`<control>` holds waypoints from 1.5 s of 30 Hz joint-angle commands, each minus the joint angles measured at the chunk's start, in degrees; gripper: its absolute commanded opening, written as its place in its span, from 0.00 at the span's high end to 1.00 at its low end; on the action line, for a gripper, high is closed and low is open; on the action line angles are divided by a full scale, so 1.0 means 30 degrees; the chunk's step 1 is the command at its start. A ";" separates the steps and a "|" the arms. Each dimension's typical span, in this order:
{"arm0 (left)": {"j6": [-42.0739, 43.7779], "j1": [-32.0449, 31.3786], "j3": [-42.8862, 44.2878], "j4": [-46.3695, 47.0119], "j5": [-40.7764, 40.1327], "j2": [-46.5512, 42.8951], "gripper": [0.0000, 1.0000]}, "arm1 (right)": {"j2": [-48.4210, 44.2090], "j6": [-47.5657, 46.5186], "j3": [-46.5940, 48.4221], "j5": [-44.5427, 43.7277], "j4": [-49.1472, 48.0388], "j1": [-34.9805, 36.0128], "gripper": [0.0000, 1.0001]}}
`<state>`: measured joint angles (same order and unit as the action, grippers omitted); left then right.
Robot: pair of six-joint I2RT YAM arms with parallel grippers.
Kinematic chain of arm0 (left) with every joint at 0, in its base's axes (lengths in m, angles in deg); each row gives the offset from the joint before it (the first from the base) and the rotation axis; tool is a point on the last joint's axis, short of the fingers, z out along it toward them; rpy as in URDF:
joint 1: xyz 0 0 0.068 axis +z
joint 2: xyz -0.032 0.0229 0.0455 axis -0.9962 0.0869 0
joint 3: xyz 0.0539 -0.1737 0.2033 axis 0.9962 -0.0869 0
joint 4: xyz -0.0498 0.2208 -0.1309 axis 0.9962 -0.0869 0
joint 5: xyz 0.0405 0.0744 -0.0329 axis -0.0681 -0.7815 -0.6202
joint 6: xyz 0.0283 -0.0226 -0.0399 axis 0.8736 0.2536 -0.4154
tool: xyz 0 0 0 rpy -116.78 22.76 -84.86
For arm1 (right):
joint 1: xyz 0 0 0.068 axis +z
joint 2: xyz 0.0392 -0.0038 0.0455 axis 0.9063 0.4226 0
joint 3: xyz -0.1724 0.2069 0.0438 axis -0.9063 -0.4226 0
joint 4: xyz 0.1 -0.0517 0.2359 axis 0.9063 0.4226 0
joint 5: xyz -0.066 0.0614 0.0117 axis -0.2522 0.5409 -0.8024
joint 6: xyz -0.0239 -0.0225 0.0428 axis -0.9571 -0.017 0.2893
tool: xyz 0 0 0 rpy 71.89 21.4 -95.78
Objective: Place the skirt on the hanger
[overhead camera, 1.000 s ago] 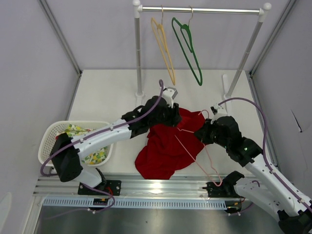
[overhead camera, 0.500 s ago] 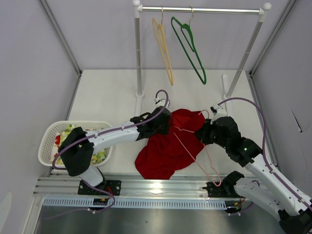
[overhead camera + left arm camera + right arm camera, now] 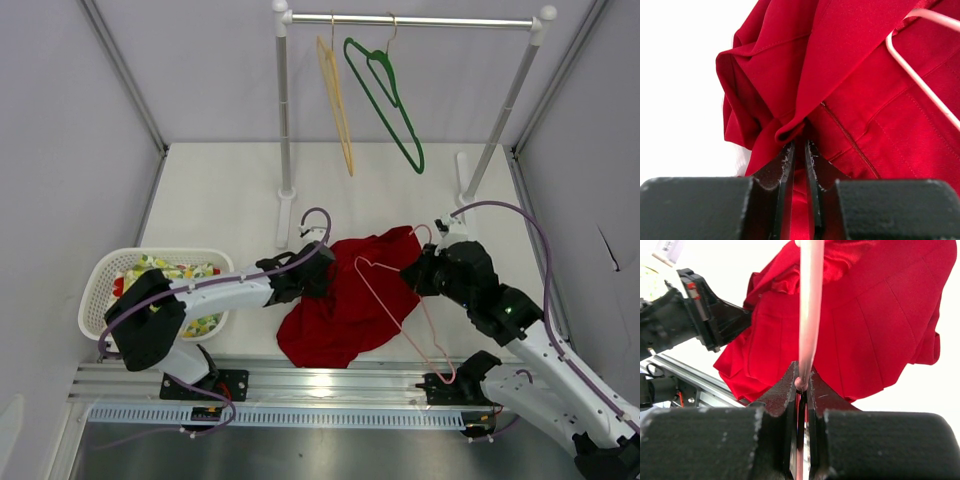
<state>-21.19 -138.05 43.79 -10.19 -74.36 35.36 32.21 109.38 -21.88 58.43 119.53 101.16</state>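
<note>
Red skirt [image 3: 340, 300] is crumpled mid-frame on bench [image 3: 220, 190], top view. L fingers [image 3: 786, 170] clenched on skirt fold, prob. for drawing waist onto hanger [image 3: 809, 315], which is steadied in clamped R fingers [image 3: 785, 390].

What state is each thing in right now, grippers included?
skirt: crumpled on the table, not hung.
hanger: held up over the skirt, gripped near the neck.
left gripper: shut on a fold of the skirt.
right gripper: shut on the hanger.
yellow hanger: hung on the rail, bare.
green hanger: hung on the rail, bare.
basket: upright, floral cloth inside.
</note>
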 commanded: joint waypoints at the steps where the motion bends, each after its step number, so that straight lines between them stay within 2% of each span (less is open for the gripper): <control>1: -0.0007 -0.0046 -0.0502 0.1072 -0.0238 -0.0540 0.82 | -0.0706 0.0188 0.1126 0.0268 -0.0431 0.0133 1.00; 8: 0.0753 0.0567 -0.0211 0.1688 0.0173 -0.0512 0.78 | -0.0032 0.0627 0.0923 0.1764 -0.1396 0.0308 1.00; 18: 0.1897 0.1945 0.2570 0.1102 0.0641 0.0716 0.74 | -0.0355 0.1681 0.0278 0.2087 -0.1135 0.1157 1.00; 30: 0.2865 0.2795 0.4857 0.1013 0.1490 0.2768 0.71 | -0.0502 0.2415 -0.1128 0.0886 -0.0899 0.2623 1.00; 45: 0.3626 0.3001 0.4623 0.2655 0.2663 0.2828 0.60 | 0.0934 0.2327 -0.1099 -0.1107 -0.1778 0.3620 1.00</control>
<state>-11.98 -129.46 56.16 -5.45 -67.65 45.09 34.31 116.03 -25.34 55.94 114.94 111.39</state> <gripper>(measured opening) 0.397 0.077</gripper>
